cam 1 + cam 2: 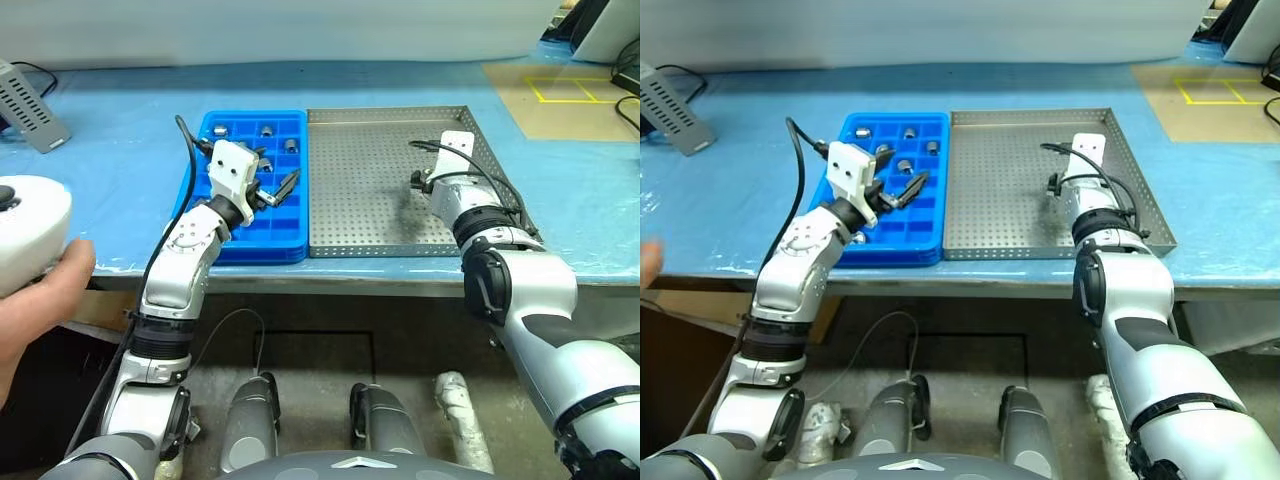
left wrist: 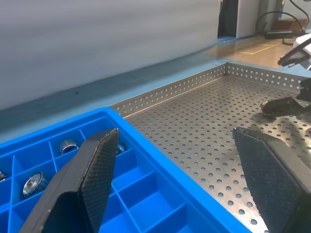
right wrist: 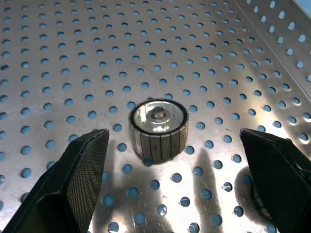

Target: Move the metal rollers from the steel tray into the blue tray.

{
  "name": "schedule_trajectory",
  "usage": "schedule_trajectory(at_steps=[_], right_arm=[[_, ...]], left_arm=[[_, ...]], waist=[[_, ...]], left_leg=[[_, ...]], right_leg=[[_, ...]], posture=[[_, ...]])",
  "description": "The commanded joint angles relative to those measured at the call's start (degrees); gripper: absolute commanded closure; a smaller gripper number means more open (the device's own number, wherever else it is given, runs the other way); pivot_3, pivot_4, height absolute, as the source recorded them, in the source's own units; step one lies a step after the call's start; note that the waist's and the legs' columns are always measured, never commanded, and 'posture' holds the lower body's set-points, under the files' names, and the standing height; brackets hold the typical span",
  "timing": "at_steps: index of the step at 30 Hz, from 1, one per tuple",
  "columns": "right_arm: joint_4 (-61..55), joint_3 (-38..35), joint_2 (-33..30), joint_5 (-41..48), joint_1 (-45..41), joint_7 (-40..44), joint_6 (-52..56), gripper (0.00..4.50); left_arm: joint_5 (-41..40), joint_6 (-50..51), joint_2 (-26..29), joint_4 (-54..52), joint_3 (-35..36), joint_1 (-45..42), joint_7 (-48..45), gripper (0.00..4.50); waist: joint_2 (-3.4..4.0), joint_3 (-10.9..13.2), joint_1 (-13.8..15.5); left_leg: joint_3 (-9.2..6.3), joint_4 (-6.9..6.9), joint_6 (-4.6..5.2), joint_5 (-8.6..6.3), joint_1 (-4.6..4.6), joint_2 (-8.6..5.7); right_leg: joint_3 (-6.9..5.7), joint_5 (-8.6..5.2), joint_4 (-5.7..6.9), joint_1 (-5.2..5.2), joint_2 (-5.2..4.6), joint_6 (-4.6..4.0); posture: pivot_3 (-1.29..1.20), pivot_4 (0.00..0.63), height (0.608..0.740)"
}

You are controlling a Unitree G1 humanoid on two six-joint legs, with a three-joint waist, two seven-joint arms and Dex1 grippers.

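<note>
The steel tray (image 1: 385,215) lies on the table with the blue tray (image 1: 250,235) against its left rim. One metal roller (image 3: 158,128) stands on end on the perforated floor, just ahead of my right gripper (image 3: 174,138) and centred on the gap between its fingers. That gripper is open, low over the right part of the steel tray (image 1: 990,200). Several rollers (image 1: 267,130) sit in the blue tray's far compartments, four of them in the left wrist view (image 2: 68,145). My left gripper (image 1: 280,190) hovers open and empty over the blue tray's right side.
A person's hand (image 1: 40,290) holds a white object (image 1: 30,230) at the table's front left. A grey device (image 1: 30,105) rests at the far left. The table's front edge (image 1: 330,275) runs just below both trays. Yellow tape (image 1: 565,90) marks a brown mat at the far right.
</note>
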Motion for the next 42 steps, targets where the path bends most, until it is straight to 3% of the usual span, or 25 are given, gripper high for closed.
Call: schedule_trajectory(at_steps=[1, 19, 30, 42], right_arm=[[0.09, -1.22, -0.97, 0.33, -1.95, -0.08, -1.49, 0.0], [1.73, -5.19, -4.3, -0.02, -0.93, -4.51, -3.21, 0.0], [2.41, -5.84, -4.39, -0.85, -0.59, -0.47, -3.94, 0.0], [2.86, -5.91, -4.56, -3.2, 1.73, 0.04, -3.75, 0.0]], left_arm=[[-0.88, 0.46, 0.44, -4.22, 1.21, 0.51, 0.98, 0.53], [-1.27, 3.95, -1.21, -13.66, 1.04, 7.21, 6.63, 0.53], [-0.33, 5.82, -4.02, -21.46, 0.94, 14.51, 12.78, 0.53], [-0.17, 5.62, -4.79, -24.33, 1.92, 16.72, 16.3, 0.53]], waist=[[0.0, 0.0, 0.24], [0.0, 0.0, 2.62], [0.0, 0.0, 3.56], [0.0, 0.0, 7.21]], left_leg=[[-0.01, 0.0, 0.0, 0.0, 0.0, 0.01], [-0.05, 0.0, -0.05, -0.01, -0.04, 0.04], [-0.17, 0.0, -0.05, 0.0, -0.16, 0.05], [-0.28, 0.14, -0.1, 0.06, -0.8, 0.07]], right_leg=[[0.0, 0.0, 0.02, -0.01, 0.0, 0.0], [-0.02, -0.01, 0.18, -0.14, 0.04, 0.0], [-0.1, -0.01, 0.18, -0.21, 0.05, 0.0], [-0.12, -0.01, 0.41, -0.87, 0.1, 0.0]], posture=[[0.09, 0.15, 0.74], [0.25, 0.15, 0.74], [0.38, 0.15, 0.74], [0.45, 0.15, 0.74]])
